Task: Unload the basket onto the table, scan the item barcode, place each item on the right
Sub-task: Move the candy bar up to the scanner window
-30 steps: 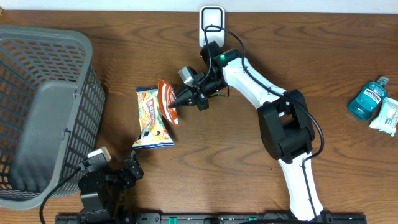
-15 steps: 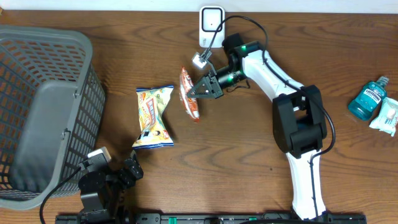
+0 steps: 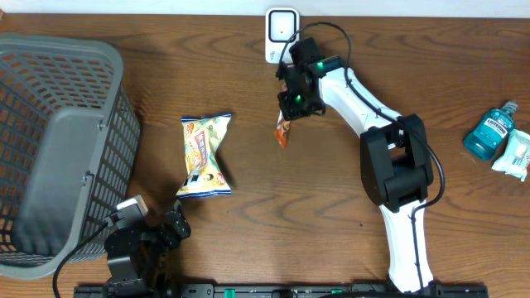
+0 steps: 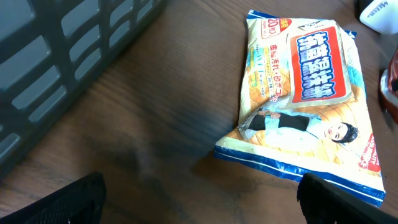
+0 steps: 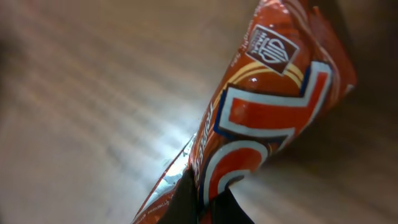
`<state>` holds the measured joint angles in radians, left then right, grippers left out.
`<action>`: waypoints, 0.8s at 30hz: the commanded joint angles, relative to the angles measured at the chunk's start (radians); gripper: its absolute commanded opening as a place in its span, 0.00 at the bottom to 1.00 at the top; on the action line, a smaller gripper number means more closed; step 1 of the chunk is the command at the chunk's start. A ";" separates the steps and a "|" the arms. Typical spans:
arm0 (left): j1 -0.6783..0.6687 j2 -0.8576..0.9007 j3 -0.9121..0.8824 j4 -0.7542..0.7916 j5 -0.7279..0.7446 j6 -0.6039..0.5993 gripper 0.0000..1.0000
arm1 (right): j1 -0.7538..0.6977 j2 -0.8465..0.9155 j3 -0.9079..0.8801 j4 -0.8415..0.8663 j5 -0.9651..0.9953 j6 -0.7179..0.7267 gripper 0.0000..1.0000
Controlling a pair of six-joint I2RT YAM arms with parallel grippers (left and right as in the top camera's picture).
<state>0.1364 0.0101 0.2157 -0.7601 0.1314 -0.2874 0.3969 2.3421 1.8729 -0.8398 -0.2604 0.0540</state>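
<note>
The item is a red and orange snack packet [image 3: 281,132], hanging upright from my right gripper [image 3: 286,116], which is shut on its top edge, just in front of the white barcode scanner [image 3: 281,31] at the far table edge. Up close in the right wrist view, the packet [image 5: 267,106] runs away from the pinched black fingertips [image 5: 186,202]; no barcode shows on this face. My left gripper [image 3: 171,225] rests open near the front left. In its wrist view the wide-apart fingers [image 4: 68,199] hold nothing.
A yellow snack bag [image 3: 204,155] lies mid-table, also showing in the right half of the left wrist view [image 4: 305,93]. A grey mesh basket [image 3: 58,149] stands at the left. A blue mouthwash bottle [image 3: 493,130] and a white packet [image 3: 513,155] lie at the right edge.
My right gripper carried the red packet from beside the yellow bag rightward and back toward the scanner, turning it from lying slantwise to hanging down. The left arm has not moved.
</note>
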 commanded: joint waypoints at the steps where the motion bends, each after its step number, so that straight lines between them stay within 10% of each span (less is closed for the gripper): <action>1: 0.002 -0.006 0.009 -0.003 -0.006 0.009 0.98 | 0.003 -0.032 0.023 0.029 0.101 0.047 0.01; 24: 0.002 -0.006 0.009 -0.003 -0.006 0.009 0.98 | 0.021 0.002 0.288 0.199 0.141 0.036 0.01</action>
<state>0.1364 0.0101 0.2157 -0.7601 0.1314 -0.2874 0.4164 2.3405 2.1155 -0.6582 -0.1589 0.0757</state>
